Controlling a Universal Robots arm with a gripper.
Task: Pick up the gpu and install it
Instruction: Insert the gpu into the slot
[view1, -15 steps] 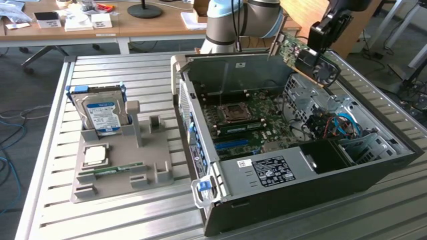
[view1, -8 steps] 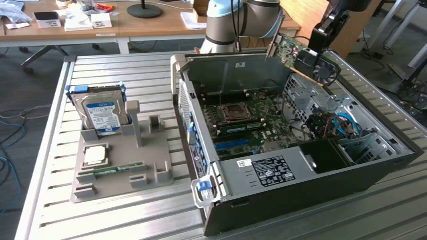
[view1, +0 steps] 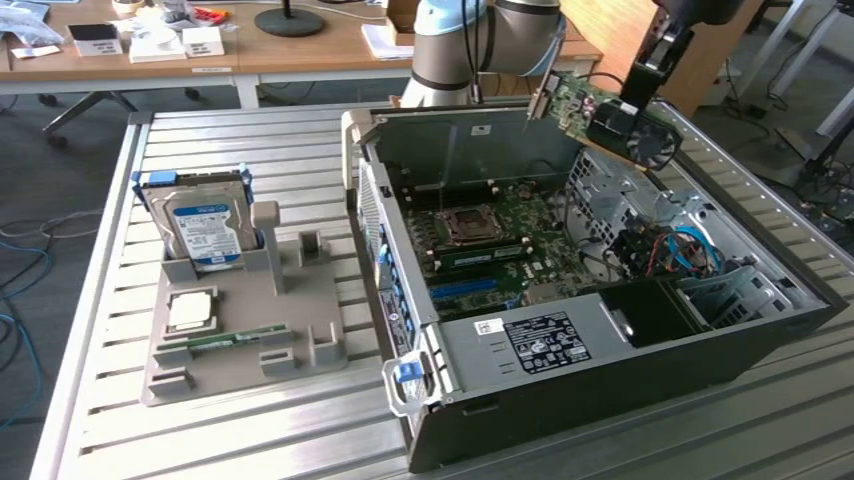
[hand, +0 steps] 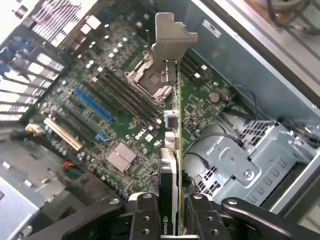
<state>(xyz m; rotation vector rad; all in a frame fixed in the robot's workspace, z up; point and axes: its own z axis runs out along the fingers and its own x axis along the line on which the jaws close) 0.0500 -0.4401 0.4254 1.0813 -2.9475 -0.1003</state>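
The gpu (view1: 607, 118), a flat card with a green board, a black round fan and a silvery end bracket, hangs in the air above the open computer case (view1: 561, 370), tilted. My gripper (view1: 641, 85) is shut on its upper edge. In the wrist view the gpu (hand: 171, 150) runs edge-on away from my gripper (hand: 170, 220), its metal bracket (hand: 170, 37) at the far end. Below it lies the motherboard (hand: 115, 105) with a blue slot (hand: 92, 104) and a white slot (hand: 62, 133).
A grey holder (view1: 240, 330) on the slatted metal table carries a silver hard drive (view1: 200, 225), a processor chip (view1: 190, 310) and a green memory stick (view1: 234, 338). Inside the case sit a drive cage (view1: 627, 190) and blue cables (view1: 687, 250). A wooden desk (view1: 267, 45) stands behind.
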